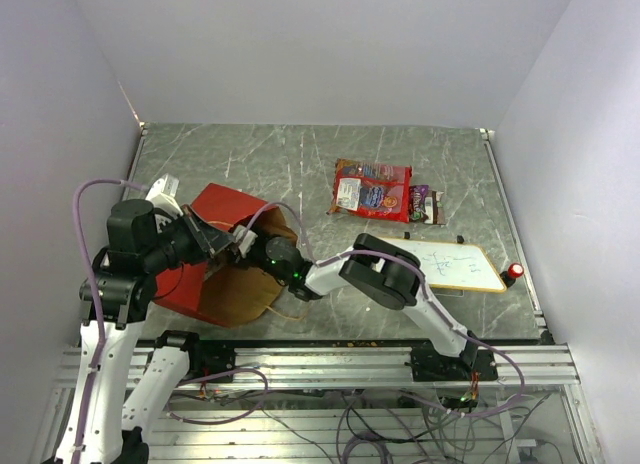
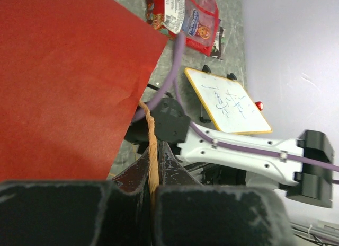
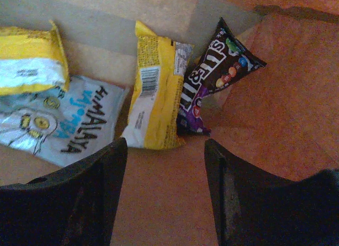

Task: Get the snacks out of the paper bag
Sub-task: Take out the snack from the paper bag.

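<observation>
**A robot test cell in a laboratory**

A laboratory work cell for robots is shown, not a home or a shop. The surface [image 1: 250, 154], patterned like grey marble, is boxed in on three sides by plain white walls [image 1: 330, 44]. At its near edge the left arm [image 1: 120, 284] and the right arm [image 1: 385, 274], both white and black, are bolted to a frame of bare aluminium rails [image 1: 330, 369]. Loose cables [image 1: 380, 424] are seen tangled beneath that frame, and purple cable is run along each arm. A small wood-framed whiteboard [image 1: 450, 264] with handwritten marks is laid at the right of the surface, and a red-topped button [image 1: 514, 272] is set just beside it.
</observation>
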Controlling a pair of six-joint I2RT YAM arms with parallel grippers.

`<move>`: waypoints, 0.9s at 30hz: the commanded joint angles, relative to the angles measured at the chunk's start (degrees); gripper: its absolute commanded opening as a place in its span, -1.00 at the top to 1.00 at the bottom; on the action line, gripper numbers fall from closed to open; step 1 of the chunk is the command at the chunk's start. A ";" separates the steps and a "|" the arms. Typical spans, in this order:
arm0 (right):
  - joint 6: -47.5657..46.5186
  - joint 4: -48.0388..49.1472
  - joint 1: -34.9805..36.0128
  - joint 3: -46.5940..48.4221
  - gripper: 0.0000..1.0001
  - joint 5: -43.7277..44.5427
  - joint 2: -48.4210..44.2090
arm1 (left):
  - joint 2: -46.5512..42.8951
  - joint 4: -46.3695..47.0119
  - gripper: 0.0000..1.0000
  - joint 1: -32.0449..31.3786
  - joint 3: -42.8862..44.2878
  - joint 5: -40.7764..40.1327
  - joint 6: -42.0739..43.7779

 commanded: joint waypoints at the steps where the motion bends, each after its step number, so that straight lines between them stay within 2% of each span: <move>1: 1.74 1.58 0.20 -6.11 -0.25 -4.61 -8.35 | 0.69 -1.93 0.86 -0.36 1.99 -2.42 0.98; 3: 1.30 1.83 0.18 -9.08 -0.35 -6.99 -11.06 | 1.02 -1.67 0.86 -0.38 2.04 -2.83 0.82; 6: -0.71 1.37 0.23 -11.80 -0.41 -11.29 -13.61 | 1.36 -0.88 0.86 -0.37 2.51 -3.08 0.61; 10: -4.01 3.50 0.76 -10.86 -0.42 -14.31 -11.61 | 1.66 -0.05 0.86 -0.40 3.32 -2.62 0.62; 15: -4.14 3.90 1.05 -2.66 -0.44 -8.01 -5.69 | 2.23 -0.38 0.86 -0.37 4.86 -1.59 1.41; 20: -5.72 3.45 1.07 3.01 -0.44 -5.70 -0.72 | 2.75 -1.08 0.86 -0.40 6.32 -1.06 2.18; 27: -4.42 1.11 1.10 7.03 -0.31 -3.79 4.19 | 3.28 -1.58 0.86 -0.35 7.41 -0.71 2.56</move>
